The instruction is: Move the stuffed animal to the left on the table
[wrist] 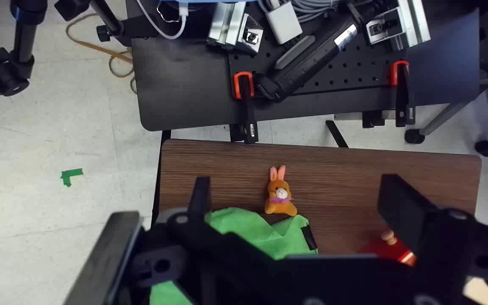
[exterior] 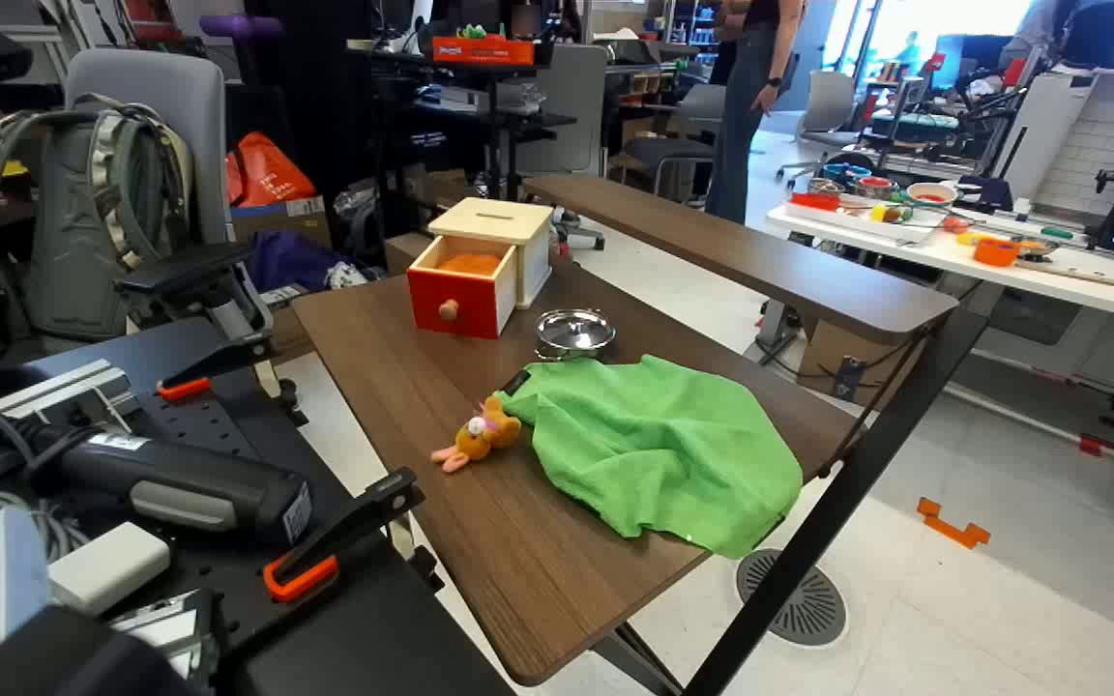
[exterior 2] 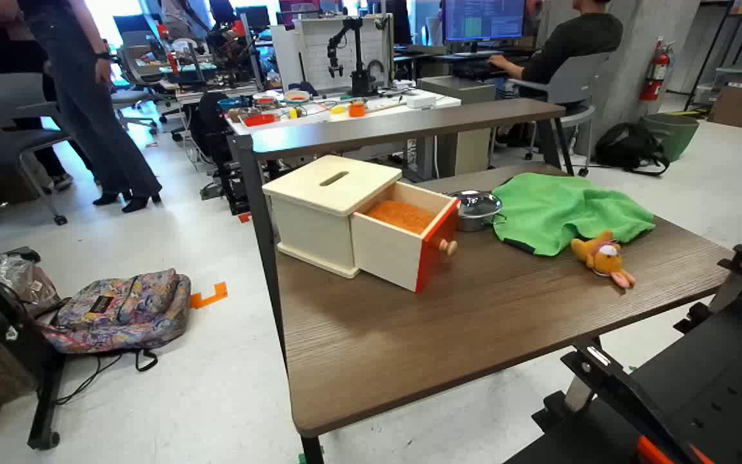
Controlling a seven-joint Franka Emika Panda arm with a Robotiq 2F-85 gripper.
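Note:
The stuffed animal is a small orange bunny with pink ears, a white muzzle and a purple bow. It lies on the brown table beside the edge of the green cloth, in both exterior views. In the wrist view the bunny lies below, between the lines of the two fingers and nearer the left one. My gripper is wide open and empty, above the table and apart from the bunny. The gripper is out of view in both exterior views.
A crumpled green cloth lies beside the bunny. A lidded metal pot stands near a wooden box with its red-fronted drawer pulled out. A black workbench with orange-tipped clamps runs along the table's edge across a gap.

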